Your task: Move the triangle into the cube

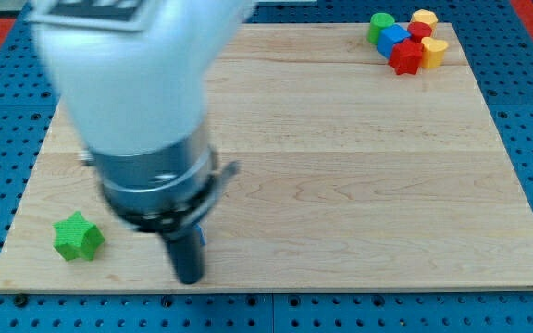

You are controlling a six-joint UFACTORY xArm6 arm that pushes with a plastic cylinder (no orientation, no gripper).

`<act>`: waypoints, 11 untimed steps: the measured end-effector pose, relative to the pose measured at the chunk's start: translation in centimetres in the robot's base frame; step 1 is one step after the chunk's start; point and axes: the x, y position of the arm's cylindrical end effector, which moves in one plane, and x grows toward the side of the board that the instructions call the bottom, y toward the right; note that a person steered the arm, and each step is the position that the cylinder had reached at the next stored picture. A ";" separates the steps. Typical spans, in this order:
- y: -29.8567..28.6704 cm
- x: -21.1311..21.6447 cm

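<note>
My tip (190, 278) rests near the board's (340, 185) bottom edge, right of the green star block (79, 237); no jaws exist; remaining blocks cluster (407, 42) top-right, open wood between.

My arm (137, 102) is a big blur & cut off by the view's top edge, so its upper part is a no-show. It hides the board (340, 166) behind it. There's a blue sliver (202, 238) just at 1 o'clock of my tip (189, 277), mostly hidden by the rod, can't tell its shape. Cluster at the board's 1 o'clock corner overlaps: the small red block (420, 30) is half covered, shape unclear, and the blue block (393, 38) is partly hidden too.
</note>
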 end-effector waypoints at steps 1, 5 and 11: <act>-4.2 -1.4; 1.8 0.3; 1.8 -9.0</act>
